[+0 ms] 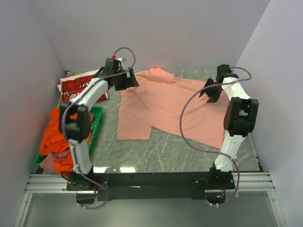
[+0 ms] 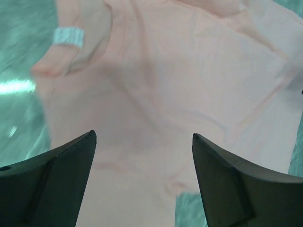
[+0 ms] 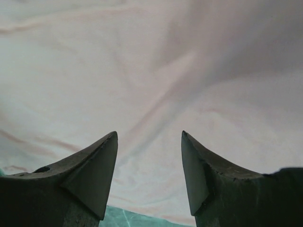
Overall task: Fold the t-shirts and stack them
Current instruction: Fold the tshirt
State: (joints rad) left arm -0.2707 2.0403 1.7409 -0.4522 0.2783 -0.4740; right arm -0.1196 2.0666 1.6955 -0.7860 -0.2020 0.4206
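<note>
Grey-green marbled tabletop (image 1: 161, 151) carries a plain salmon-pink cotton t-shirt (image 1: 165, 106) spread across its middle. Black left gripper (image 1: 130, 80) hangs over the shirt's far left shoulder, black right gripper (image 1: 211, 92) over its lower body, both jaws parted, grasping nothing.

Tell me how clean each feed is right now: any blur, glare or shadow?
Top view: sharp except for the blurred left arm, evenly lit, with two small glare patches on the table near its front edge. Left wrist: blurred throughout, the pink shirt and its label smeared, a glare streak on the table at left. Right wrist: shirt soft, a grey shadow across its upper right.
</note>
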